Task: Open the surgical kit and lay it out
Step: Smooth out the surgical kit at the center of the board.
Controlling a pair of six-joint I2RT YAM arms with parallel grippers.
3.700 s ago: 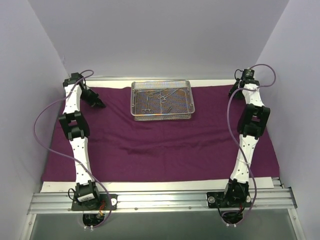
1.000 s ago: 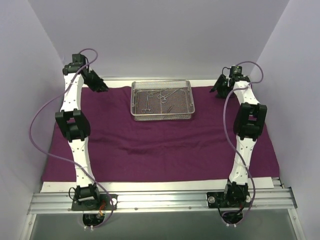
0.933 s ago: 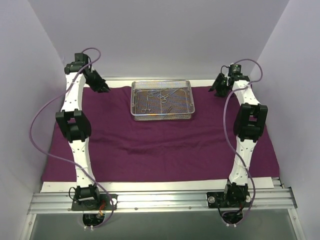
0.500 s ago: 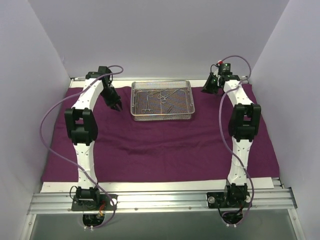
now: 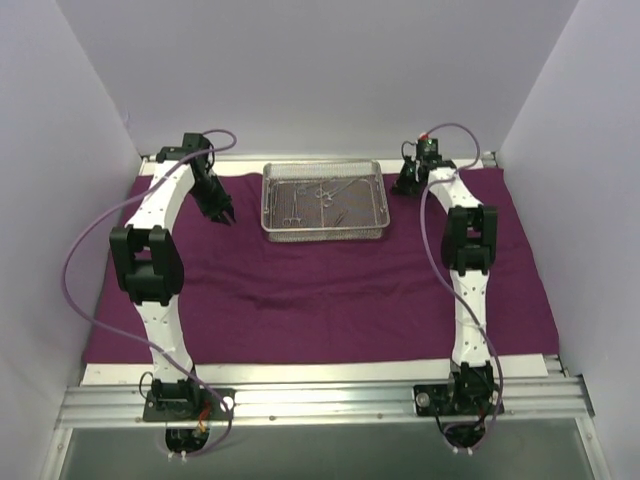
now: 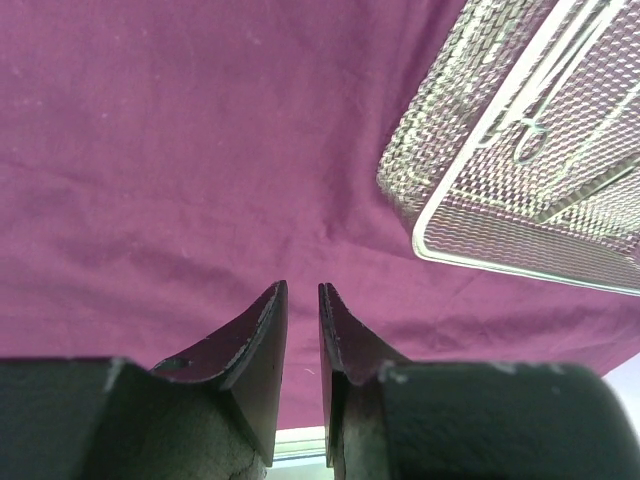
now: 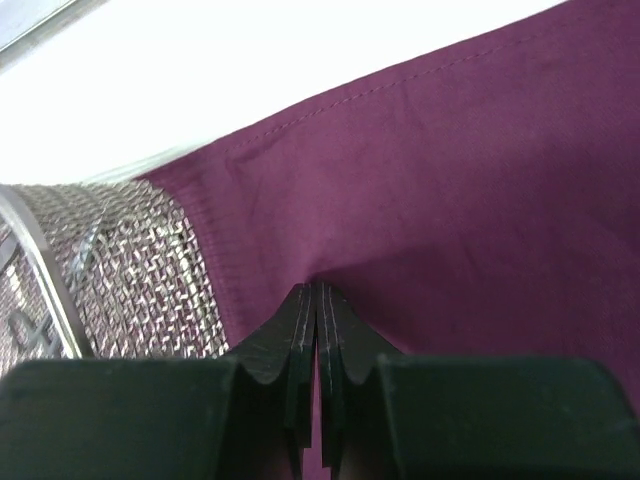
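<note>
1. Now the right claw [image 7: 317,288] is closed, seemingly pinching the purple wrap [image 7: 480,180]; pull gently, away from the mesh tray [image 7: 130,270] at its left.
2. The left claw [image 6: 302,292] is slightly open and empty, the mesh tray at its right.

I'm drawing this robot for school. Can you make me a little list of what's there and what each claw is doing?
cloth: dark purple, spread out, a few soft wrinkles
tray: silver wire mesh, sitting on the cloth at the far middle
tools: thin silver instruments lying inside the tray
left claw: a little open, empty, over the cloth left of the tray
right claw: shut, tips at the cloth by the tray's right end; cannot tell if it pinches the cloth
</note>
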